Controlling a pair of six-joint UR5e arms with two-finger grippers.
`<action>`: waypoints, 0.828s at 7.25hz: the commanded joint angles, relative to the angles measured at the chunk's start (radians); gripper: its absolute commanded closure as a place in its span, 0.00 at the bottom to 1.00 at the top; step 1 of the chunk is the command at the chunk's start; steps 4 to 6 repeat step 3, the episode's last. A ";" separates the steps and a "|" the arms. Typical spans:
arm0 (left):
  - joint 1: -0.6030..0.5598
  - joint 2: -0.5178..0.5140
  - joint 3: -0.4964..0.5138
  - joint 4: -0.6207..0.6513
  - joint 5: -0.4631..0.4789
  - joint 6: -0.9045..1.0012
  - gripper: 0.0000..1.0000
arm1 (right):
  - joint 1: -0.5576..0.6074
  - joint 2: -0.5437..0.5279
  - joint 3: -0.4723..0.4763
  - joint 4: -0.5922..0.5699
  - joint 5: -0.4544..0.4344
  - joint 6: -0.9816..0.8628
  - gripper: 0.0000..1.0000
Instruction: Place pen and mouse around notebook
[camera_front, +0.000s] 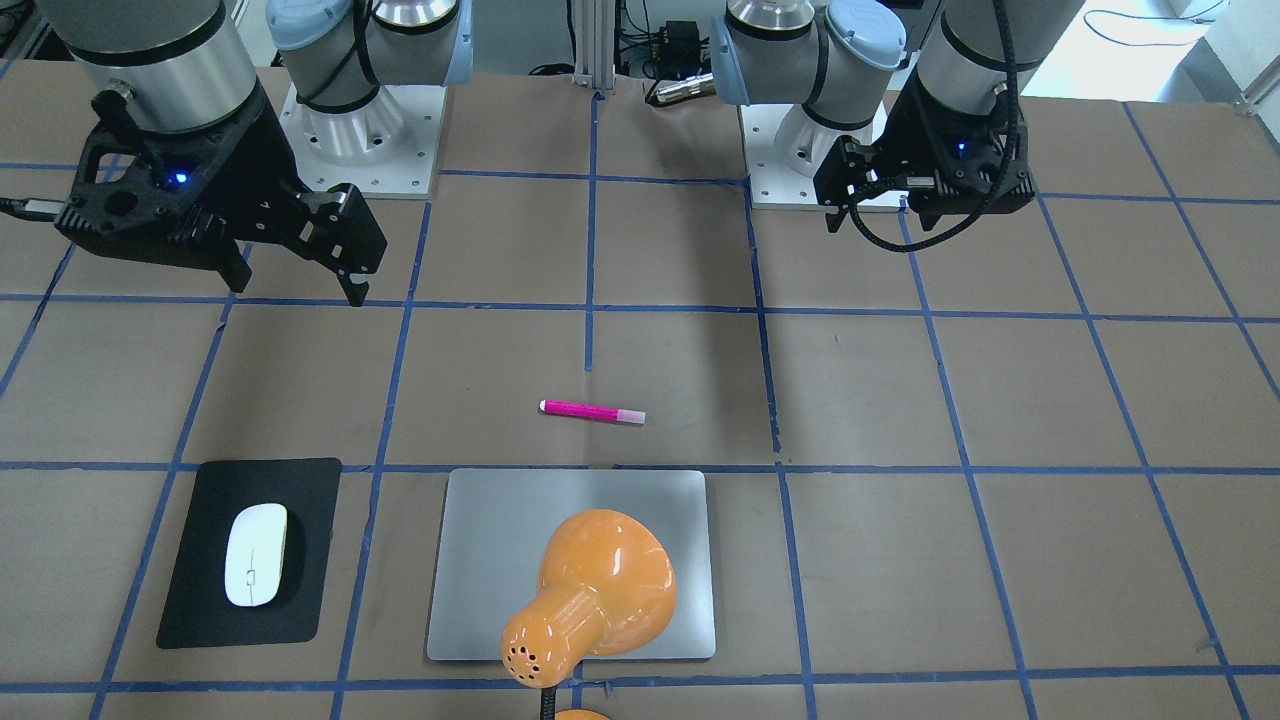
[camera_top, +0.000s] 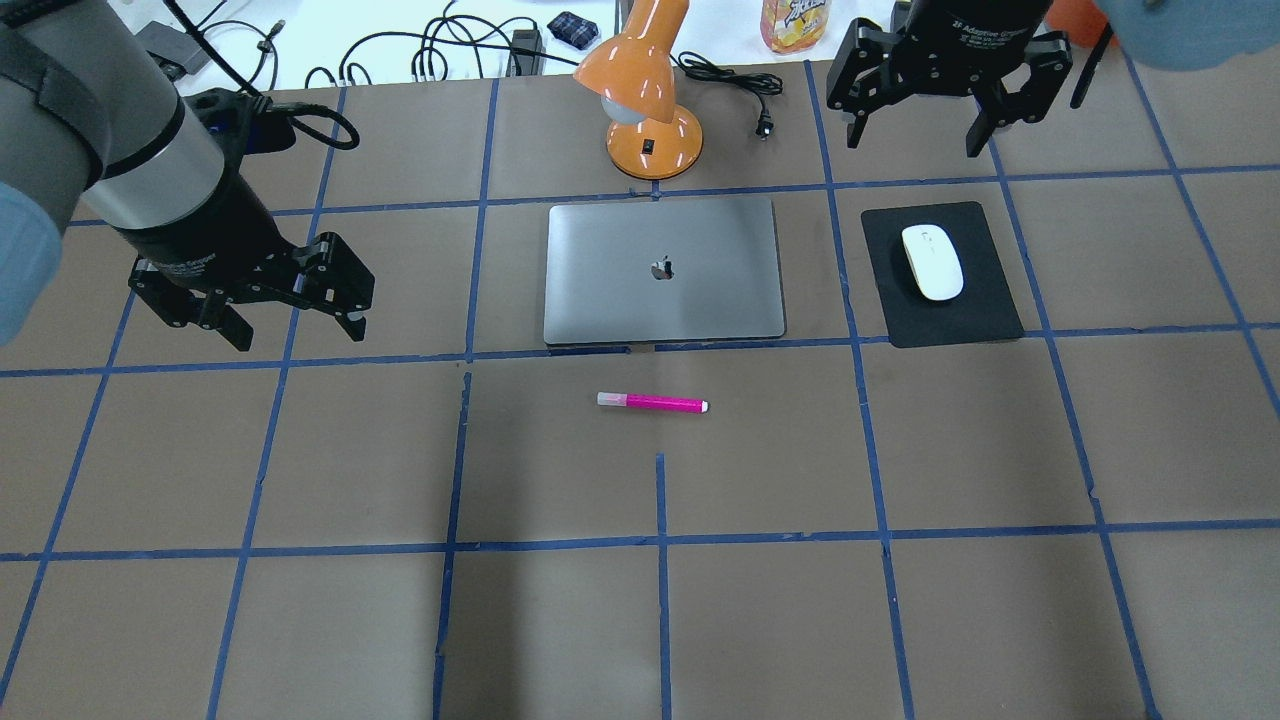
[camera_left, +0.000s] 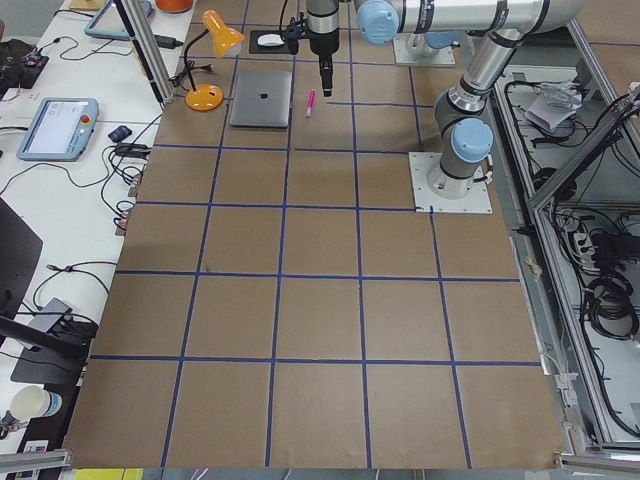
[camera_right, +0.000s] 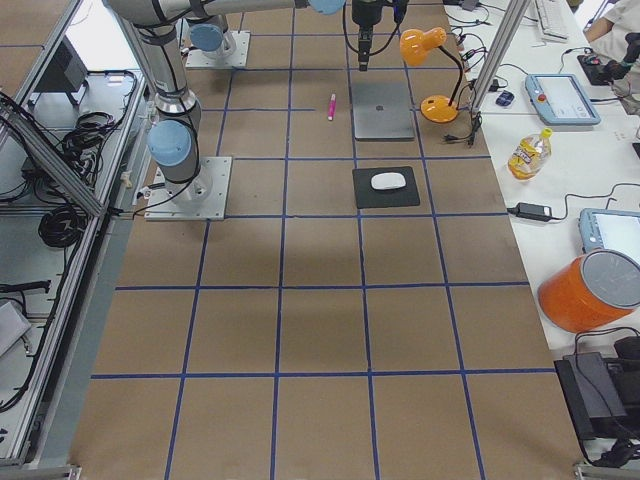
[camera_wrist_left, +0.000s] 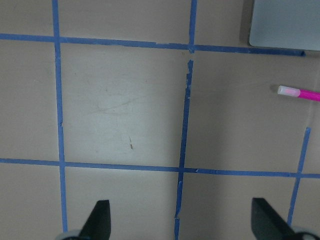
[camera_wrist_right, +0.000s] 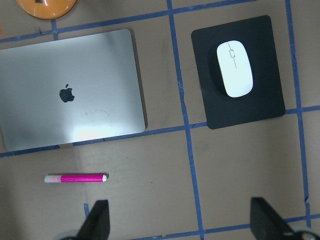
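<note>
Tabletop (camera_top: 340, 460), brown with blue tape grid (camera_top: 760, 537) (cables (camera_top: 430, 50) beyond its edge), left gripper (camera_top: 298, 335) and right gripper (camera_top: 915, 145) both apart

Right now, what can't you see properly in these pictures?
Flat silver-grey metal notebook: front-facing view, the shiny orange desk lamp covers part of it.
Slim magenta-pink pen: left wrist view, right edge cuts it off.
Small white oval mouse: exterior left view, too small for detail.
</note>
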 joint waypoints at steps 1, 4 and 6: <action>0.000 0.001 0.000 0.001 0.000 0.001 0.00 | 0.001 0.001 0.001 -0.001 0.000 -0.001 0.00; 0.001 0.001 0.000 0.001 -0.002 0.001 0.00 | -0.002 -0.002 0.001 0.003 0.000 -0.001 0.00; 0.001 0.001 0.000 0.001 -0.002 0.001 0.00 | -0.002 -0.002 0.001 0.003 0.000 -0.001 0.00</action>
